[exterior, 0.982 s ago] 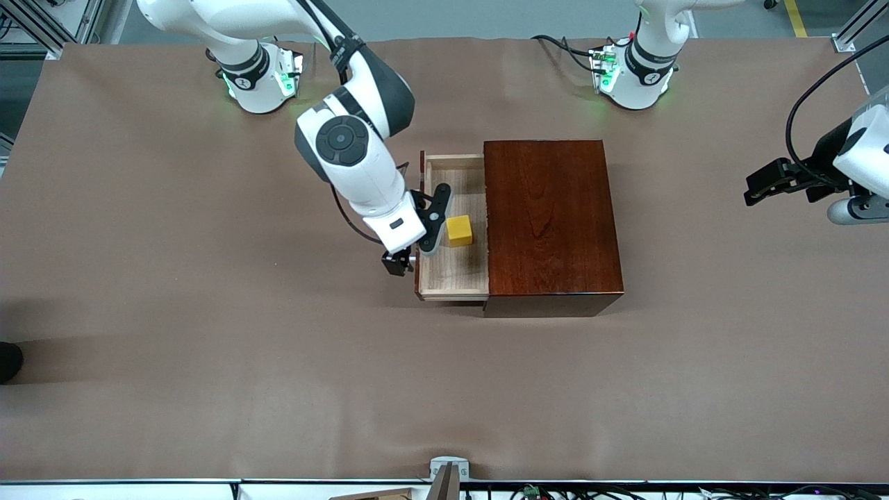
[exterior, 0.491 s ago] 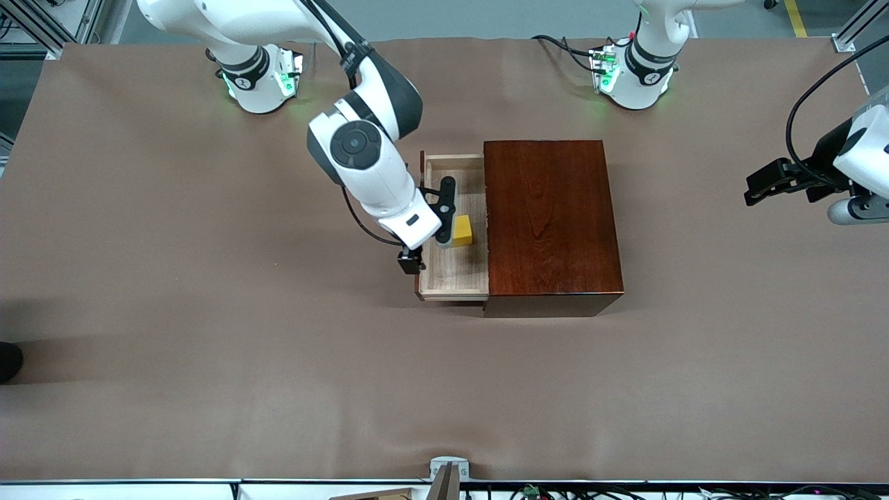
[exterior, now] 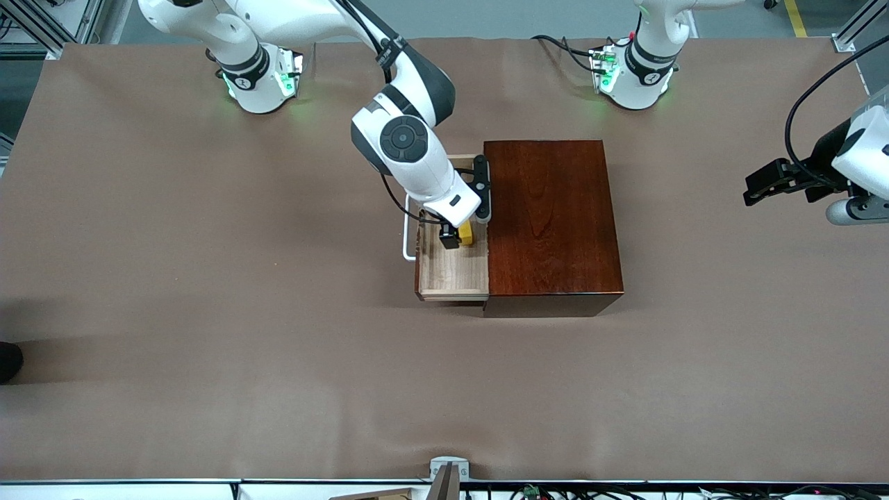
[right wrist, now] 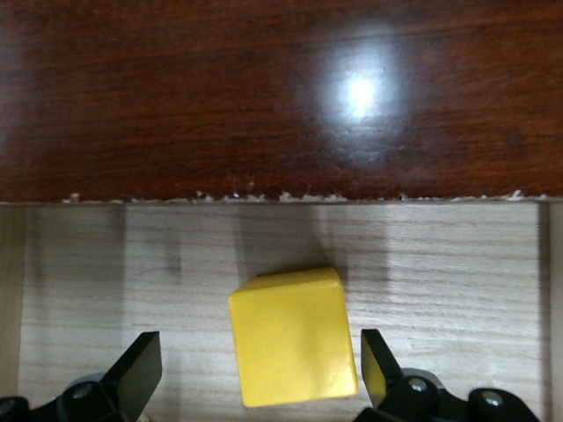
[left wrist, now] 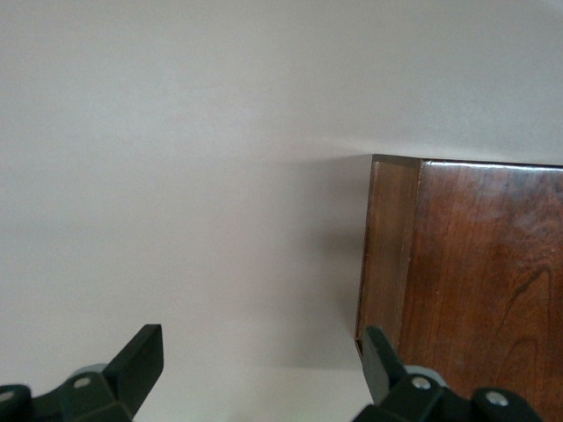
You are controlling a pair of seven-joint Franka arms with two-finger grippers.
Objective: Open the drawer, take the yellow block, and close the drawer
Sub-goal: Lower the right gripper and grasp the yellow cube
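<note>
Your right tool [right wrist: 255, 378] has moved from the drawer [exterior: 451, 274] front to over the yellow block [right wrist: 293, 336], fingers wide astride it; left tool [left wrist: 259, 378] waits, wide.

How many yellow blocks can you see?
1. The small bright-yellow block lies in the open pale-wood drawer, under the right gripper. The dark mahogany box may hide others.

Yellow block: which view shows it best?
Right wrist view: the yellow block fills the middle, unobstructed, on the drawer floor. Front view shows only a sliver beside the right gripper. Left wrist view misses it.
</note>
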